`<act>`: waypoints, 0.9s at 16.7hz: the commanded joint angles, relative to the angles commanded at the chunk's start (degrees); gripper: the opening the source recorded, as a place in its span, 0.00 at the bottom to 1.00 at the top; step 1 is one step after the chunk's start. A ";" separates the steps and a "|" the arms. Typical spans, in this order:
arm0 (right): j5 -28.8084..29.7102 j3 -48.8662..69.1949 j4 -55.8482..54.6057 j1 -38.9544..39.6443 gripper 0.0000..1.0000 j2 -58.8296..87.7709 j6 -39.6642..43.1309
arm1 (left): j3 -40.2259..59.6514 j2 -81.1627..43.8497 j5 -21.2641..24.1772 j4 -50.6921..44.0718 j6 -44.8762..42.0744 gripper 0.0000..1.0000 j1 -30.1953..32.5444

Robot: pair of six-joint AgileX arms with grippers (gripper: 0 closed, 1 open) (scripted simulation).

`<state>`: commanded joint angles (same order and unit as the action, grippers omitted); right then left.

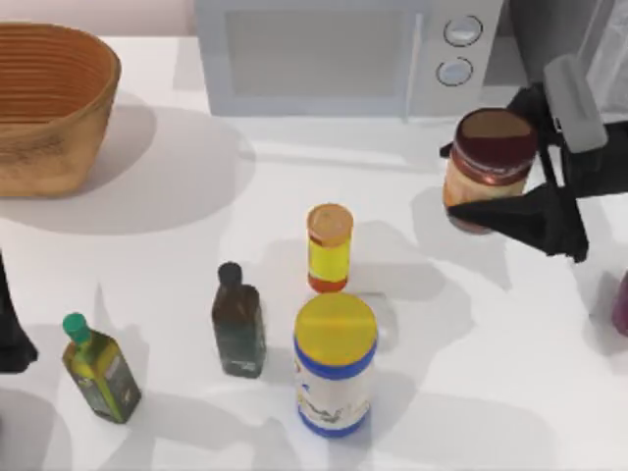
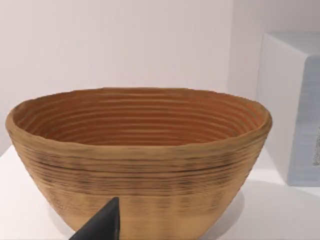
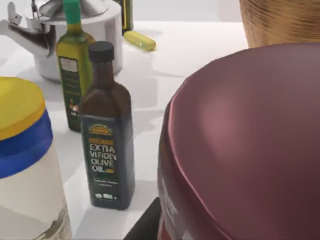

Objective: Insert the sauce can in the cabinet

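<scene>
Maroon-lidded sauce can [image 1: 488, 167] sits pinched in my right end effector [image 1: 510, 162], at the table's [image 1: 147, 245] two o'clock, just in front of the microwave [image 1: 334, 54]. My left end effector [image 2: 100, 225] is parked near the wicker basket [image 2: 140, 155]; its spread I cannot tell.

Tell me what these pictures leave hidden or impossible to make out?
- Cabinet: top view's upper right corner, cut by the edge and covered by the right arm.
- Sauce can: label partly covered by the right gripper.
- Left gripper: left wrist view, cut off by the edge.
- Purple object: cut by the right edge.
</scene>
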<state>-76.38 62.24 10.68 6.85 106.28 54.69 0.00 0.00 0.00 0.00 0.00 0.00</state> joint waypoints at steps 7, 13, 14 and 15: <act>0.16 0.71 3.69 -0.15 0.00 -2.66 -0.43 | 0.00 0.00 0.00 0.00 0.00 1.00 0.00; 6.87 -4.47 4.40 -1.70 0.00 -11.61 -6.25 | 0.00 0.00 0.00 0.00 0.00 1.00 0.00; 9.39 -6.45 4.54 -2.23 0.00 -15.17 -8.34 | 0.00 0.00 0.00 0.00 0.00 1.00 0.00; 12.25 -8.68 4.62 -2.82 0.00 -19.25 -10.64 | 0.00 0.00 0.00 0.00 0.00 1.00 0.00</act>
<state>-64.13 53.56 15.31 4.03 87.02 44.05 0.00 0.00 0.00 0.00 0.00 0.00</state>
